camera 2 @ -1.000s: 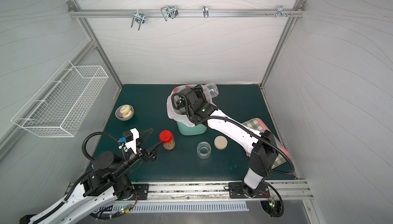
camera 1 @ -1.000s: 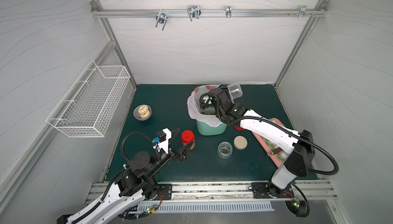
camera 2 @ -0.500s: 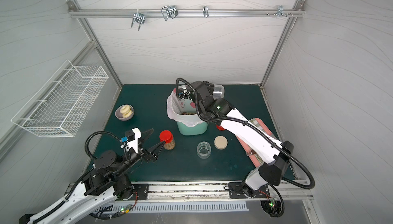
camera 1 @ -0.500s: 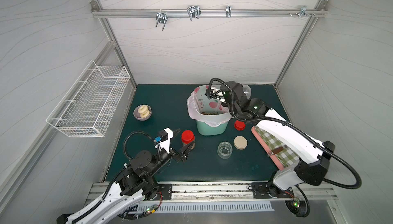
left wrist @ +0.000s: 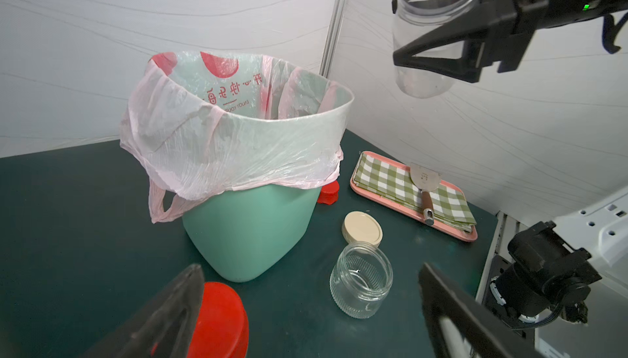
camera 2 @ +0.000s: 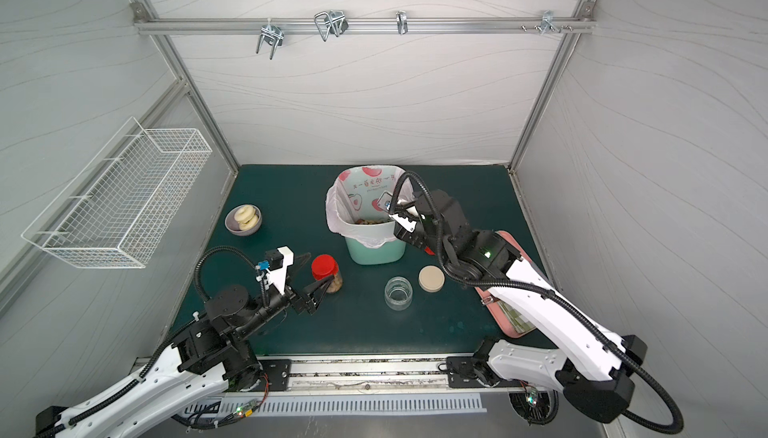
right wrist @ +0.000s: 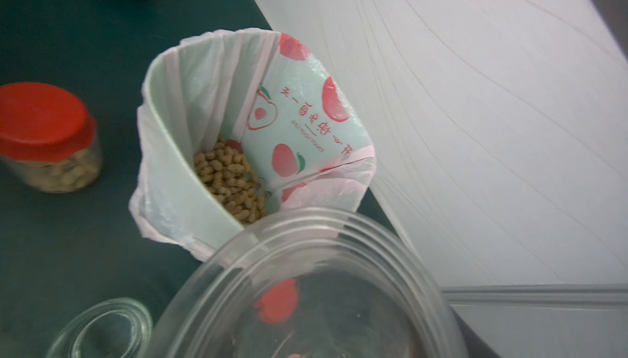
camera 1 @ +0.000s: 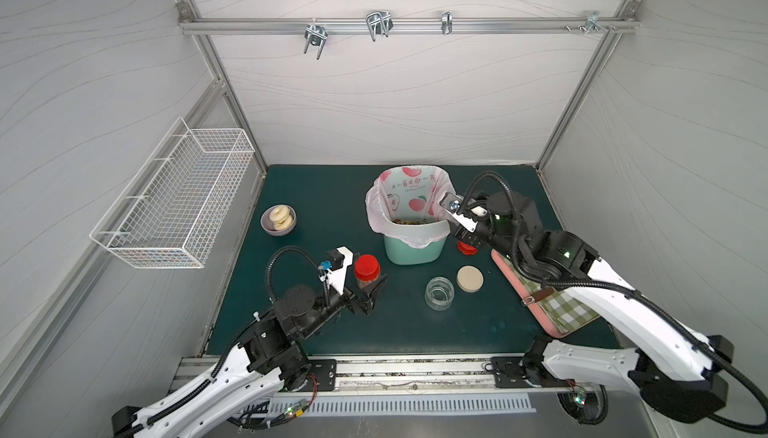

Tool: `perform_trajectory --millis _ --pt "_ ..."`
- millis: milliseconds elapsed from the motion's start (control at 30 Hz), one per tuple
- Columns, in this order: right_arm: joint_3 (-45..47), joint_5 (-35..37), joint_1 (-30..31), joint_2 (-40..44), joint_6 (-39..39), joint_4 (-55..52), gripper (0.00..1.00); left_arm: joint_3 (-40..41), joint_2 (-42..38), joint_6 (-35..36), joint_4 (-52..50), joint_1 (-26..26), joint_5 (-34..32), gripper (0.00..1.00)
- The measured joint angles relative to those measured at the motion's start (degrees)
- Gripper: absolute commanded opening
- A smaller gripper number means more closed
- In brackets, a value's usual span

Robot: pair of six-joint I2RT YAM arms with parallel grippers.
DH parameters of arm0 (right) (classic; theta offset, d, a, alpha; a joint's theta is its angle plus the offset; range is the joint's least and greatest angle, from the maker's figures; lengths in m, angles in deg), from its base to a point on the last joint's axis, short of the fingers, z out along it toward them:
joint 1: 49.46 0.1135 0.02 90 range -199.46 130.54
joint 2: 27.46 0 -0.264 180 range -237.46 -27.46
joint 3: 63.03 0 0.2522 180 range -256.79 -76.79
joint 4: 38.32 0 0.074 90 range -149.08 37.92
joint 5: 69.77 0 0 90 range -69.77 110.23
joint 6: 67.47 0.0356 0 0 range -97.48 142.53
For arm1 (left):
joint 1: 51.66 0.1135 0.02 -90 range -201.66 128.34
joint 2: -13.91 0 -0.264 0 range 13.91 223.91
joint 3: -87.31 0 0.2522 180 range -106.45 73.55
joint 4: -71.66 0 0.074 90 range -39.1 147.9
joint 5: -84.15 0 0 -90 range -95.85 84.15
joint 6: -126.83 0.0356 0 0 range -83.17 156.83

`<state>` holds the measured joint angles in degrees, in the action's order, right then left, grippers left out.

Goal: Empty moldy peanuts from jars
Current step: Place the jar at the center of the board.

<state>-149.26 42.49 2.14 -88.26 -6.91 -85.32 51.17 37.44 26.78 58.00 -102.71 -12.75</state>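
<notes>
- While both arms reach over the dark green surface (camera 1: pixel 324 190), the mint-green bin (camera 1: pixel 413 248) stands near its middle, apparently so either can tip into it.
- Its pink fruit-print bag (left wrist: pixel 217 149) carries red Chinese characters above small English lettering that appears to begin "ENJOY YOU".
- The right pincer (left wrist: pixel 407 30) pinches an emptied clear jar (left wrist: pixel 428 33) aloft beside the bin's rim, roughly upright, its pour apparently done.
- The left pincer (camera 2: pixel 321 268), spread wide, brackets the red-lidded jar (camera 1: pixel 366 273) standing on the surface, capped and packed with nuts: likely next.
- The squat jar (camera 1: pixel 439 292) stands empty, its beige lid (camera 1: pixel 470 278) just beside it; a loose red lid (left wrist: pixel 328 192) lies at the bin's foot.
- The moldy peanuts (right wrist: pixel 227 179) heap in the bin's bottom; none of the jars shows a readable label.
</notes>
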Motion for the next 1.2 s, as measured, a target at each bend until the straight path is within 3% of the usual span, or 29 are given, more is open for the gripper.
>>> perform_trajectory --millis 367,700,800,833,1067,1200 --pt "17.9 -14.4 0.0 7.3 9.3 11.0 0.00 -5.1 4.3 -3.2 -3.8 0.0 -4.3 0.95" --pt "33.3 -22.0 1.5 12.0 15.6 24.5 0.00 -15.4 9.9 -6.2 -16.3 0.0 -8.3 0.92" --pt "36.2 -23.0 2.2 11.8 17.2 27.8 0.00 -19.5 12.8 -6.6 -20.0 0.0 -7.6 0.93" --pt "36.9 -23.0 2.5 11.7 17.7 28.5 0.00 -21.0 14.3 -6.8 -21.3 0.0 -7.1 0.99" --pt "37.1 -21.6 5.5 10.1 18.6 31.1 0.00 -31.4 24.3 -9.4 -30.4 0.0 -3.1 1.00" --pt "36.9 -20.0 6.9 8.4 18.7 31.9 0.00 -33.4 25.6 -11.3 -33.3 0.0 -1.2 0.99"
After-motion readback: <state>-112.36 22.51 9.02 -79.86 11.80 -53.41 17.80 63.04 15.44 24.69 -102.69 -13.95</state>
